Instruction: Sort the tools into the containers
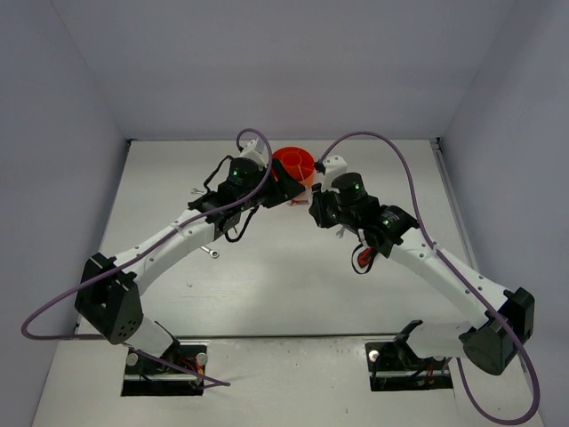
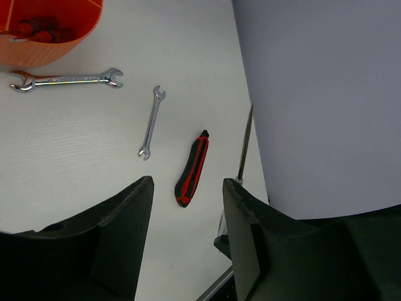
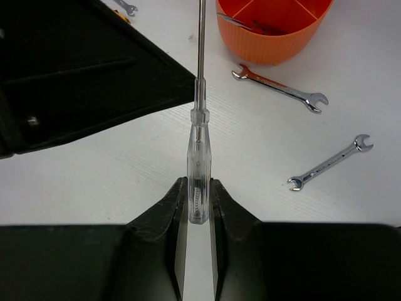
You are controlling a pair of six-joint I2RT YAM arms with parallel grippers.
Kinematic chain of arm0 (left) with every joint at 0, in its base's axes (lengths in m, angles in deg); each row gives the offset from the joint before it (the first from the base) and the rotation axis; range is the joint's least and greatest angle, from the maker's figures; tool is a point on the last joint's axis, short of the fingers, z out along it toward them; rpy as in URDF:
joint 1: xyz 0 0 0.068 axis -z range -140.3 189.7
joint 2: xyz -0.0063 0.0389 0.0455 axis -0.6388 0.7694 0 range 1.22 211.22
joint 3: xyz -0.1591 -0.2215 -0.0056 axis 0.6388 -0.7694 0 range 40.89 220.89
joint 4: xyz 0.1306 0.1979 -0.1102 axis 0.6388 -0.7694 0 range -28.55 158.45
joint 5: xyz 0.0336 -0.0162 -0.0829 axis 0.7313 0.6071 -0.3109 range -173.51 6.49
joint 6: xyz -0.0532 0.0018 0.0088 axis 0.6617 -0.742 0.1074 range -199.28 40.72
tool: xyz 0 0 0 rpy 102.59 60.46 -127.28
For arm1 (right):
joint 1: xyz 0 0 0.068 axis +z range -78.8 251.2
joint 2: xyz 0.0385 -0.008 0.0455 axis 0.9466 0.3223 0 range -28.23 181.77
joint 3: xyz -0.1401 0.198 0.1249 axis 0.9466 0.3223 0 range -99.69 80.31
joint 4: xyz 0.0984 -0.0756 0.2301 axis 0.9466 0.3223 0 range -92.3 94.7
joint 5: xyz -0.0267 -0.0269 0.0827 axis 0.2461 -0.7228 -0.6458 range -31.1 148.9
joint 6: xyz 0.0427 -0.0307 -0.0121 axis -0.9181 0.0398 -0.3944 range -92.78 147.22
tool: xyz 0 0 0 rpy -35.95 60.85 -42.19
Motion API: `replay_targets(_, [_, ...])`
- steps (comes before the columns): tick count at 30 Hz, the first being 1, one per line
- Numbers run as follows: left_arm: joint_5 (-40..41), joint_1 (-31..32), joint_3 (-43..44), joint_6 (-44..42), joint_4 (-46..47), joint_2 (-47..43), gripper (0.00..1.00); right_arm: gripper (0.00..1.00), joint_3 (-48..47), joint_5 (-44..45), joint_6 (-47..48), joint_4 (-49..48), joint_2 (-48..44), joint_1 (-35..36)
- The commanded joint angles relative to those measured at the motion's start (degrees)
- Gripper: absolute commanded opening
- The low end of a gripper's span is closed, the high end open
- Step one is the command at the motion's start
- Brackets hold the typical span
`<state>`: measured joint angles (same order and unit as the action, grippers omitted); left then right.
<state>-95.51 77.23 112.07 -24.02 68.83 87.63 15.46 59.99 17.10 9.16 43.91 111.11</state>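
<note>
In the top external view both arms reach from the bottom corners of the frame toward the upper middle, where the orange tub [image 1: 293, 164] stands. The left gripper [image 1: 283, 192] sits just below-left of the tub and the right gripper [image 1: 317, 210] just below-right, elbows flared outward. A stray wrench [image 1: 211, 252] lies further down on the left. From this height neither grip can be read. In the left wrist view the left gripper has its jaws apart and empty at the bottom of the frame, tilted down over the table [image 2: 75, 163]. The utility knife [image 2: 192, 169] lies mid-frame, a small wrench [image 2: 151, 122] is up-left of it, and a large wrench [image 2: 66, 79] lies just below the tub in the upper left corner. In the right wrist view the right gripper is clamped on the clear handle of a screwdriver [image 3: 199, 150], its shaft running straight up and out of the top of the frame. The tub sits upper right, and the left arm's black body [image 3: 81, 81] fills the upper left, close beside the shaft. The step in hand looks like passing this screwdriver to the left gripper. The next move calls for closing the left gripper on the screwdriver before the right one lets go.
</note>
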Motion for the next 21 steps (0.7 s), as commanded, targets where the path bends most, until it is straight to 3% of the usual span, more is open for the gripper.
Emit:
replay_targets(1, [2.5,0.7,0.4,-0.4,4.6,-5.0,0.47,0.0,0.2,1.0,-1.3,-3.0,-2.0,-1.0])
replay_targets(21, [-2.8,2.5,6.4,1.7,8.1,2.1,0.46,0.0,-0.7,-2.7,-1.2,-3.1,-1.3,-2.0])
